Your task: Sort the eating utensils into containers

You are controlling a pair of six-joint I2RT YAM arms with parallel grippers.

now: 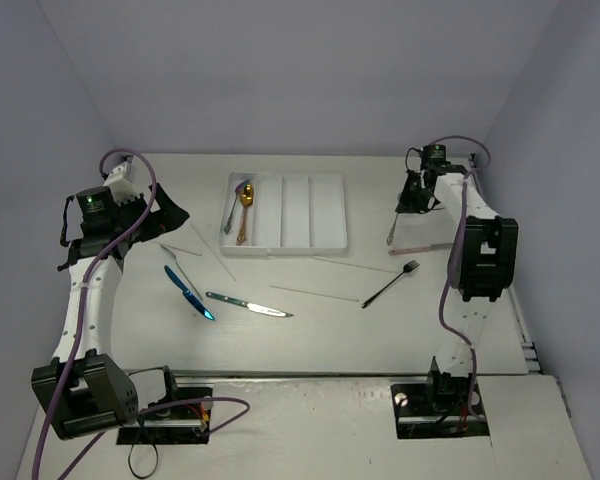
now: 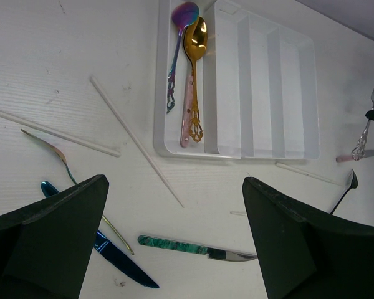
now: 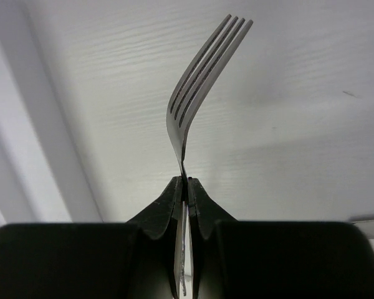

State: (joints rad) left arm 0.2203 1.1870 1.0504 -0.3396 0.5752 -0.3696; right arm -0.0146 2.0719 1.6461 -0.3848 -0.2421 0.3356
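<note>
The white tray (image 1: pixel 310 212) has four long compartments. A purple spoon (image 2: pixel 177 47) and a gold spoon (image 2: pixel 193 75) lie in its leftmost one (image 1: pixel 243 210). My right gripper (image 3: pixel 187 185) is shut on the neck of a silver fork (image 3: pixel 206 68), tines forward, and holds it above the table right of the tray (image 1: pixel 395 228). My left gripper (image 2: pixel 174 249) (image 1: pixel 175 215) is open and empty, left of the tray. Below it on the table lie a green-handled knife (image 2: pixel 196 247), a blue knife (image 2: pixel 112 255) and a thin gold-handled utensil (image 2: pixel 68 171).
Pale sticks (image 2: pixel 134 140) lie left of and below the tray, one more (image 1: pixel 315 293) in the middle. A black fork (image 1: pixel 390 284) and a pink-handled knife (image 1: pixel 420 247) lie at the right. Grey walls close in the table on three sides.
</note>
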